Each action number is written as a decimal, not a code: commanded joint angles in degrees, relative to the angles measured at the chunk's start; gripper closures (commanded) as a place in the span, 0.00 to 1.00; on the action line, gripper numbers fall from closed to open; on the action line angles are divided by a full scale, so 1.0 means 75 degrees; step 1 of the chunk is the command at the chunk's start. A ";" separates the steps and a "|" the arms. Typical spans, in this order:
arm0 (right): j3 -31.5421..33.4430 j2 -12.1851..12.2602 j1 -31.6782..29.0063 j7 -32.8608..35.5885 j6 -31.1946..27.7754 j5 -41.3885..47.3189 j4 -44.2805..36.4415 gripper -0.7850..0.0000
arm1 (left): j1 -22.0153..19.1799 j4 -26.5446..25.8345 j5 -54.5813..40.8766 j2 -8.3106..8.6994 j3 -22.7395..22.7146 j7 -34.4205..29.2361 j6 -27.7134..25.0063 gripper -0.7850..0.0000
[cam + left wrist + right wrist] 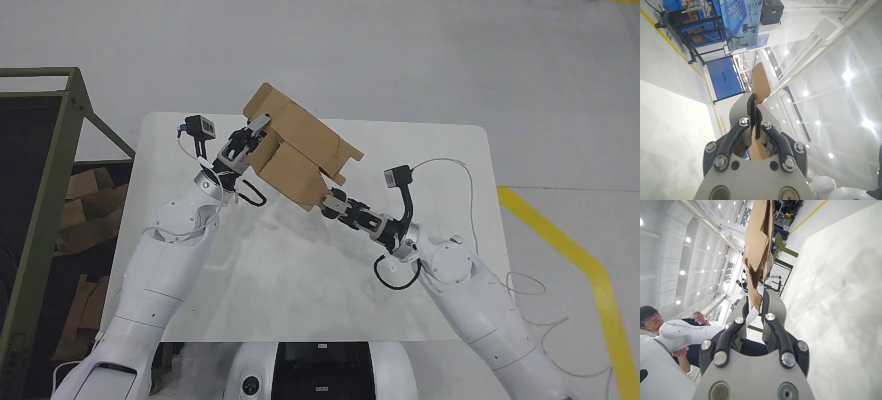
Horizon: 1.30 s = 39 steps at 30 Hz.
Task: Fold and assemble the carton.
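Note:
The carton is a brown cardboard blank, partly folded, held tilted in the air over the far part of the white table. My left gripper is shut on the carton's left edge; in the left wrist view the fingertips pinch a thin cardboard edge, and a rounded flap sticks out beyond them. My right gripper is closing on the carton's near right corner. In the right wrist view a ragged flap tip sits between the two fingers, with the rest of the carton rising beyond.
A green-framed cart holding flat cardboard pieces stands beside the table's left edge. A yellow floor line runs off to the right. Bare tabletop lies between the two arms and toward the near edge.

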 commanded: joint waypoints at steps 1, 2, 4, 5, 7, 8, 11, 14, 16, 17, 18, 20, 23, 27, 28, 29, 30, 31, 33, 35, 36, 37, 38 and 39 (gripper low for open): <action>-0.0003 -0.0009 0.0004 -0.0006 0.0002 -0.0002 0.0005 0.85 | 0.0007 -0.0002 0.0012 -0.0008 -0.0005 -0.0010 -0.0002 1.00; -0.0010 -0.0015 0.0004 -0.0011 0.0000 -0.0001 -0.0001 0.86 | 0.0010 0.0000 0.0012 -0.0012 -0.0012 -0.0010 -0.0003 1.00; -0.0024 -0.0026 0.0009 0.0002 0.0010 0.0002 -0.0001 0.86 | 0.0019 -0.0001 0.0019 -0.0020 -0.0021 -0.0006 -0.0008 1.00; -0.0027 -0.0031 0.0010 0.0001 0.0005 0.0007 -0.0005 0.87 | 0.0025 -0.0001 0.0024 -0.0024 -0.0025 -0.0008 -0.0011 1.00; -0.0033 -0.0041 0.0015 0.0008 0.0015 0.0020 0.0000 0.87 | 0.0039 0.0005 0.0030 -0.0031 -0.0036 -0.0016 -0.0010 1.00; -0.0037 -0.0045 0.0020 0.0019 0.0017 0.0015 0.0000 0.87 | 0.0043 0.0003 0.0032 -0.0034 -0.0042 -0.0021 -0.0005 1.00; -0.0042 -0.0057 0.0030 0.0033 0.0035 0.0025 0.0010 0.87 | 0.0057 -0.0003 0.0042 -0.0046 -0.0056 -0.0011 -0.0007 1.00; -0.0042 -0.0069 0.0035 0.0048 0.0048 0.0037 0.0019 0.88 | 0.0064 -0.0011 0.0054 -0.0057 -0.0068 -0.0016 -0.0008 1.00; -0.0041 -0.0075 0.0039 0.0068 0.0048 0.0031 0.0022 0.89 | 0.0070 -0.0010 0.0062 -0.0065 -0.0076 -0.0021 -0.0021 1.00; -0.0041 -0.0079 0.0037 0.0076 0.0044 0.0048 0.0023 0.89 | 0.0072 -0.0010 0.0066 -0.0069 -0.0079 -0.0023 -0.0022 1.00; -0.0040 -0.0082 0.0038 0.0086 0.0041 0.0061 0.0025 0.89 | 0.0074 -0.0005 0.0074 -0.0072 -0.0082 -0.0025 -0.0012 1.00; -0.0036 -0.0091 0.0027 0.0093 -0.0014 0.0142 0.0041 0.92 | 0.0077 -0.0011 0.0091 -0.0078 -0.0094 -0.0013 -0.0001 1.00; -0.0025 -0.0101 0.0025 0.0115 -0.0039 0.0181 0.0065 1.00 | 0.0086 -0.0019 0.0127 -0.0089 -0.0107 -0.0002 0.0005 1.00; -0.0005 -0.0111 0.0017 0.0142 -0.0074 0.0225 0.0081 1.00 | 0.0096 -0.0020 0.0162 -0.0101 -0.0126 -0.0004 0.0010 1.00; 0.0002 -0.0112 0.0013 0.0149 -0.0079 0.0227 0.0083 1.00 | 0.0100 -0.0017 0.0164 -0.0104 -0.0129 -0.0006 0.0022 1.00; 0.0011 -0.0114 0.0010 0.0153 -0.0089 0.0242 0.0084 1.00 | 0.0102 -0.0018 0.0164 -0.0107 -0.0130 -0.0020 0.0026 1.00; 0.0020 -0.0115 0.0006 0.0156 -0.0097 0.0254 0.0082 1.00 | 0.0104 -0.0015 0.0153 -0.0110 -0.0133 -0.0032 0.0026 1.00; 0.0033 -0.0117 0.0000 0.0152 -0.0118 0.0266 0.0075 1.00 | 0.0105 -0.0009 0.0151 -0.0113 -0.0139 -0.0042 0.0022 1.00; 0.0059 -0.0119 -0.0015 0.0151 -0.0152 0.0288 0.0065 1.00 | 0.0107 0.0006 0.0150 -0.0119 -0.0149 -0.0057 0.0028 1.00; 0.0095 -0.0118 -0.0030 0.0147 -0.0185 0.0315 0.0059 1.00 | 0.0107 0.0013 0.0145 -0.0125 -0.0157 -0.0071 0.0029 1.00; 0.0113 -0.0118 -0.0036 0.0151 -0.0199 0.0319 0.0058 1.00 | 0.0110 0.0020 0.0133 -0.0129 -0.0159 -0.0079 0.0031 1.00; 0.0129 -0.0118 -0.0043 0.0149 -0.0207 0.0332 0.0053 1.00 | 0.0110 0.0026 0.0132 -0.0132 -0.0161 -0.0086 0.0037 1.00; 0.0146 -0.0117 -0.0049 0.0148 -0.0218 0.0331 0.0050 1.00 | 0.0112 0.0029 0.0114 -0.0136 -0.0158 -0.0107 0.0043 1.00; 0.0164 -0.0117 -0.0054 0.0144 -0.0225 0.0328 0.0049 1.00 | 0.0111 0.0034 0.0096 -0.0139 -0.0160 -0.0121 0.0051 1.00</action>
